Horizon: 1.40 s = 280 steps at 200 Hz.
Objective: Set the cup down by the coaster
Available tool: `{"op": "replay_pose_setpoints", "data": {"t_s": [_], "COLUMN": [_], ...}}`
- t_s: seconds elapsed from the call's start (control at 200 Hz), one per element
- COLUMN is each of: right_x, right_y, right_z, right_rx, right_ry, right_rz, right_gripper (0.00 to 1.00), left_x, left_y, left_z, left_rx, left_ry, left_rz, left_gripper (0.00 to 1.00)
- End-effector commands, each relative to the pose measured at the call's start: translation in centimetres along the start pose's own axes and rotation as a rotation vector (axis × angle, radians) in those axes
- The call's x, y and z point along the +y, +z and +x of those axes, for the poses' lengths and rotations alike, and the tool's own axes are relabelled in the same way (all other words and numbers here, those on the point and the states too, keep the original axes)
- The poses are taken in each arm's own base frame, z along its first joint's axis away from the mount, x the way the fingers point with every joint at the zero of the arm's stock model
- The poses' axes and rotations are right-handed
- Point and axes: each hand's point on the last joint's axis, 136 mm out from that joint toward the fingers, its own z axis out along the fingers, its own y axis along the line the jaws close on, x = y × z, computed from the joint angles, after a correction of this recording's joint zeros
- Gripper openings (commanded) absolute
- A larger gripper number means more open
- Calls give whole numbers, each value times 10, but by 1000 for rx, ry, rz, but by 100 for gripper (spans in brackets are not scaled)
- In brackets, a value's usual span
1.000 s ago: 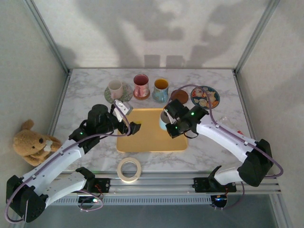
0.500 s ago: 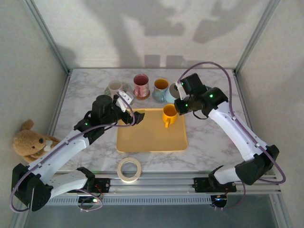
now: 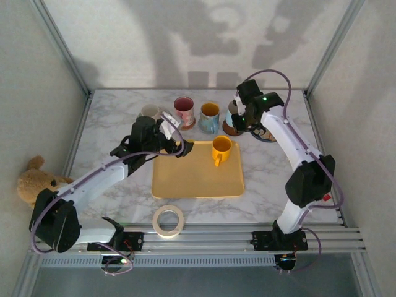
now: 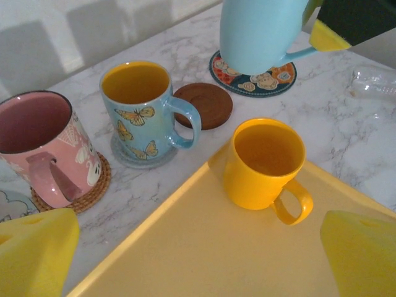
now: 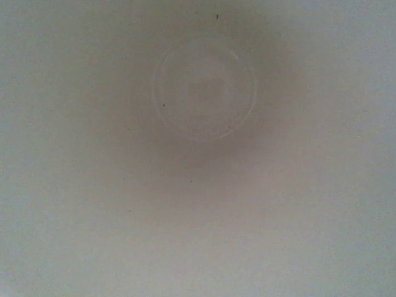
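A light blue cup [image 4: 263, 34] hangs in the air above the brown round coaster [image 4: 204, 105] and the patterned coaster [image 4: 257, 77]. My right gripper [image 3: 238, 117] is shut on its handle, and one yellow pad [image 4: 328, 37] shows against that handle. From above, the cup [image 3: 229, 116] sits just over the brown coaster [image 3: 231, 130] at the back of the table. My left gripper [image 4: 198, 272] stands open high over the yellow tray [image 4: 185, 260], its pads [image 4: 34, 253] wide apart with nothing between them. A yellow cup [image 4: 263, 164] stands on the tray just ahead of it.
A butterfly mug [image 4: 139, 108] and a pink mug [image 4: 43, 145] stand on their own coasters left of the brown one. A white cup [image 3: 150, 111] stands further left. A tape roll [image 3: 168, 221] lies at the near edge and a teddy bear [image 3: 34, 182] sits off the table's left.
My right arm has lifted the light blue cup off the tray and carried it back over the brown coaster. My left arm has reached farther along the tray's back left corner.
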Motion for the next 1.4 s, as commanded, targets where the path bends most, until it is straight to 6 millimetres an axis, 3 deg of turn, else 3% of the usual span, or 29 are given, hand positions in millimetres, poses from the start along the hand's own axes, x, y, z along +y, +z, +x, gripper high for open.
{"op": "replay_pose_setpoints", "data": {"t_s": [0.0, 0.4, 0.691, 1.051, 1.397], "right_x": [-5, -28, -36, -43, -45], "right_y": [2, 75, 108, 131, 134], "right_z": [-26, -44, -58, -57, -56], "right_rx": [-57, 40, 65, 104, 123], "right_ry": [-2, 32, 38, 45, 46], "right_rz": [8, 68, 114, 122, 115], "right_gripper": [0, 0, 0, 0, 0], "left_x": [3, 7, 13, 17, 19], "left_y": [3, 22, 26, 36, 41], "left_z": [-18, 2, 7, 13, 16], "left_rx": [-57, -24, -2, 40, 59], "left_ry": [6, -14, -7, -10, 5], "left_rz": [36, 73, 61, 67, 72], "left_gripper": [100, 100, 100, 100, 100]}}
